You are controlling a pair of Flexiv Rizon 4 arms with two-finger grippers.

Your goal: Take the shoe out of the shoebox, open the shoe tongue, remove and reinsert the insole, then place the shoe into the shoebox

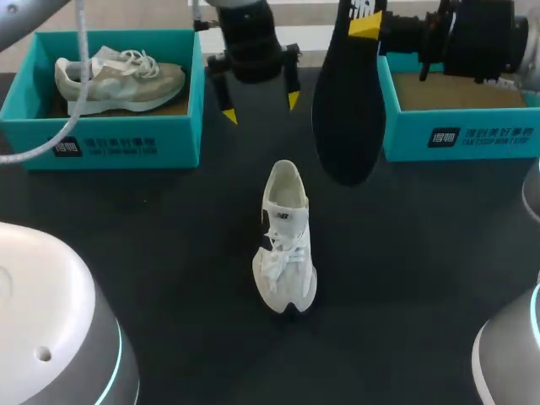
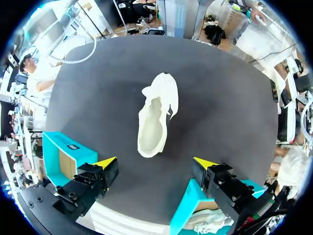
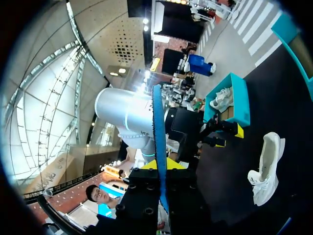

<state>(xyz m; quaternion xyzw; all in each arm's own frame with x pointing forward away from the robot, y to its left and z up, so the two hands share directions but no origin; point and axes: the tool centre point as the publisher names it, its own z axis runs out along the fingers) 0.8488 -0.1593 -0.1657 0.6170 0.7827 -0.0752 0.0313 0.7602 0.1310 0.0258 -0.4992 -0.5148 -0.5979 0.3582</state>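
A white shoe [image 1: 285, 240] stands upright on the black table, toe toward the front edge, its opening bare inside [image 2: 155, 117]. My left gripper [image 1: 258, 105] hangs open above the table just behind the shoe's heel, nothing between its yellow fingertips [image 2: 155, 164]. My right gripper [image 1: 367, 21] is shut on the top end of a dark insole [image 1: 348, 101], which hangs down in the air to the right of the left gripper. In the right wrist view the insole [image 3: 159, 142] stands edge-on between the fingers [image 3: 163, 164], with the shoe [image 3: 266, 169] far below.
A teal shoebox [image 1: 126, 143] at the back left holds a beige shoe [image 1: 118, 76]. Another teal shoebox [image 1: 460, 135] at the back right shows a bare brown floor. Both of my arms' grey bases rise at the front corners.
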